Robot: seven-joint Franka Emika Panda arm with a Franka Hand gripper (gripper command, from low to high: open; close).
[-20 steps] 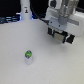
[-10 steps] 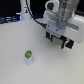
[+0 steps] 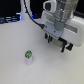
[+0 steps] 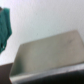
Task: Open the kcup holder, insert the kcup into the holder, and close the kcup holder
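The kcup [image 3: 29, 56], a small white pod with a green top, stands upright on the white table toward the exterior view's left. My white gripper [image 3: 58, 43] hangs to its right, well apart from it. Dark parts and a brownish edge show beneath the hand; there I cannot tell the kcup holder [image 3: 65, 46] from my fingers. The blurred wrist view shows a boxy thing with a flat greyish top [image 4: 50, 55] close below, which seems to be the holder. The jaws are not clear in either view.
The white table [image 3: 20, 40] spreads around the pod. A dark cable [image 3: 27, 12] and dark equipment [image 3: 7, 20] lie along the back. A teal thing [image 4: 5, 25] shows at the wrist view's edge.
My arm has come down and forward in the exterior view. The kcup has not moved.
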